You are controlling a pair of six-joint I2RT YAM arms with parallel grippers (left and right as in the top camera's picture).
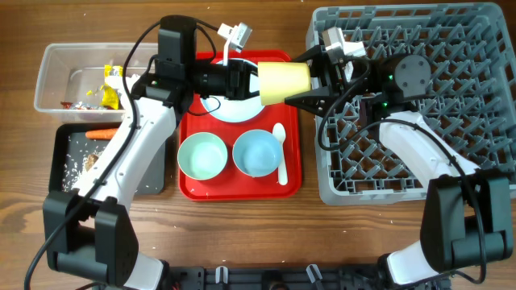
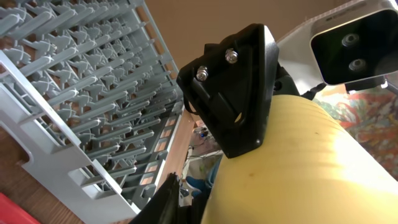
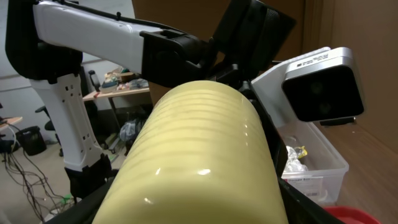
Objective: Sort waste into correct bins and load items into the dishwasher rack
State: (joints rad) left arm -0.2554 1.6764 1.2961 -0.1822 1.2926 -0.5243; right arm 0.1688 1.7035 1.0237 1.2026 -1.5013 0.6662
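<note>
Cup (image 1: pixel 282 82): lying on its side, clear of any surface, above the right edge of the red tray (image 1: pixel 189 189) and just beside the rack (image 1: pixel 476 48). Its wider end faces the left gripper (image 1: pixel 251 80).

Right gripper (image 1: pixel 305 79): clamped on the cup. In the overhead view its two black fingers flank the narrower end, and in the right wrist view the cup fills the space between them. The left wrist view shows one of these fingers (image 2: pixel 239 93) pressed flat against the cup wall.

Left gripper: meets the cup's wider end. Its fingertips are masked by the cup in every view, so I cannot tell whether it is clenched on the rim or released.

On the red tray:
- The plate (image 1: pixel 234 109) lies at the rear, partly under the left arm.
- Two bowls (image 1: pixel 201 155) (image 1: pixel 258 151) stand side by side in front of it.
- The spoon (image 1: pixel 280 153) lies just right of the right-hand bowl.

Bins:
- The clear tub (image 1: pixel 56 72) holds wrappers (image 1: pixel 109 89).
- The black tray (image 1: pixel 68 153) holds a carrot (image 1: pixel 101 133) and what appear to be scattered rice grains (image 1: pixel 81 161).
</note>
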